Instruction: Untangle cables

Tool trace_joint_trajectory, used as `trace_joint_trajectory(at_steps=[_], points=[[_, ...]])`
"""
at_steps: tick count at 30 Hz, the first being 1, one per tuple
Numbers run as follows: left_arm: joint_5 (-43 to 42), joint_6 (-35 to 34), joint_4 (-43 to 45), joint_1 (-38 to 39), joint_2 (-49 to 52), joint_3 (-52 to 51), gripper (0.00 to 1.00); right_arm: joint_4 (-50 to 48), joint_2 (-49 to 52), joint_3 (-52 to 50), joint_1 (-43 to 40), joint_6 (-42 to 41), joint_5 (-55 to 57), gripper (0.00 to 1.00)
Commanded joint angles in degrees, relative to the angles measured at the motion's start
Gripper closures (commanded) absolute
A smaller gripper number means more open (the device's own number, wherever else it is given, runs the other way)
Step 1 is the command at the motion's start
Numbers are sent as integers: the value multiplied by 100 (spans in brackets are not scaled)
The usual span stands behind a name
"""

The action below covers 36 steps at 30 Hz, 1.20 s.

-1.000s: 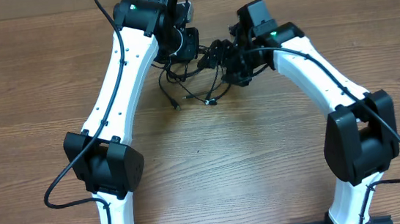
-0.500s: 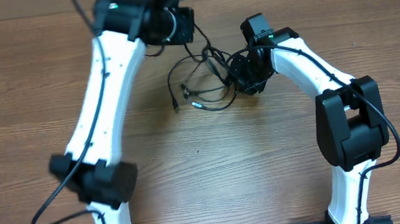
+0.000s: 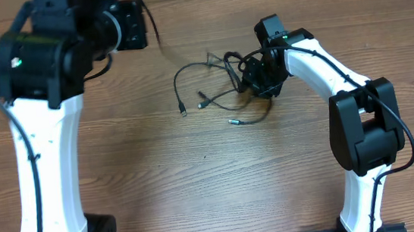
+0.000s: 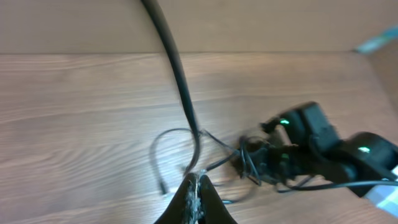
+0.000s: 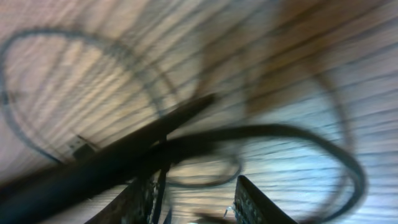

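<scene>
Two things differ from half a second ago: the left arm (image 3: 42,139) has swung away from the tangle toward ten o'clock and risen close under the overhead camera, and the cables (image 3: 216,92) have been drawn out looser, with a silver-tipped plug (image 3: 232,120) now lying free at six o'clock of the knot. The left gripper (image 4: 196,190) is pinched tight, fingertips together, on one strand that runs from it toward the heap. The right arm (image 3: 324,70) is bent low over the table (image 3: 198,178), and the right gripper (image 3: 259,80) is pressed into the dense part of the tangle, at about one o'clock of the table's middle. Its fingers (image 5: 255,199) stand somewhat apart with blurred dark cord crossing before them; whether they grip it I cannot tell. Loose loops trail toward nine o'clock from that gripper.
</scene>
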<state>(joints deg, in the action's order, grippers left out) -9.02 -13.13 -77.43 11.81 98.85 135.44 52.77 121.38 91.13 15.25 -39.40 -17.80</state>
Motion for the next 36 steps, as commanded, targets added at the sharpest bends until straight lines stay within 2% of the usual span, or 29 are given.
trace_joint_trajectory(at_steps=[1, 5, 7, 12, 18, 25, 27, 31, 36], points=[[1106, -46, -476, -61, -87, 153, 96, -11, 13, 11, -160, 868, -299, 60], [1064, -129, -1099, -66, 234, 127, 96, 223, -238, 354, -306, 1921, -1255, 58], [916, -122, -1220, -55, 494, 39, 96, 505, -461, 581, -321, 2184, -1362, 55], [201, 164, -1121, -55, 1172, -90, 96, 903, -964, 839, -341, 2277, -1362, 53], [-1029, 1143, -1154, -39, 2389, -105, 96, 1040, -1480, 839, -691, 2166, -1360, 47], [-1552, 1744, -1084, 157, 3768, -109, 95, 1272, -1491, 831, -938, 2308, -1163, 45], [-1624, 1740, -922, 227, 3939, -109, 92, 1272, -1491, 831, -938, 2321, -1137, 40], [-1580, 1622, -195, 498, 4339, -111, 75, 1283, -1491, 831, -938, 2321, -1029, 35], [-984, 1569, 192, 629, 4487, -120, 76, 1298, -1488, 831, -938, 2319, -940, 33]])
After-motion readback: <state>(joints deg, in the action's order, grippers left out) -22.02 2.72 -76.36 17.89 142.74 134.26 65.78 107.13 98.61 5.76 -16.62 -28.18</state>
